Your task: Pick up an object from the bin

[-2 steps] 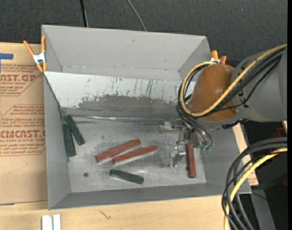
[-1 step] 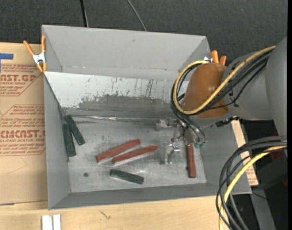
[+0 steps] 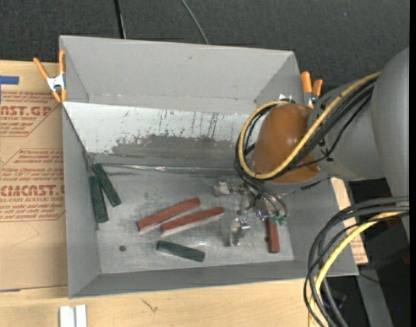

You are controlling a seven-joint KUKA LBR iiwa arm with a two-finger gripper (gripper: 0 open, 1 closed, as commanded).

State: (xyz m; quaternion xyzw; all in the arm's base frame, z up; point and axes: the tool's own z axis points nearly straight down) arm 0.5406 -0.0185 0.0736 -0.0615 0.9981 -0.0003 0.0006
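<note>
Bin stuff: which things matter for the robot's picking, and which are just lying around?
For the job: tool, bin, lower red stick and short red stick beside the tool.
Lying about: upper red stick, left green sticks, front green stick.

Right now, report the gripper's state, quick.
Gripper: open or shut cannot be told; it sits low in the bin, just right of the two red-brown bars.

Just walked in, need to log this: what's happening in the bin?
The robot arm reaches in from the right, its hand low over the bin floor, just right of two reddish-brown sticks lying side by side. Another reddish stick lies right of the hand, dark green sticks at the left. Nothing looks lifted yet.
</note>
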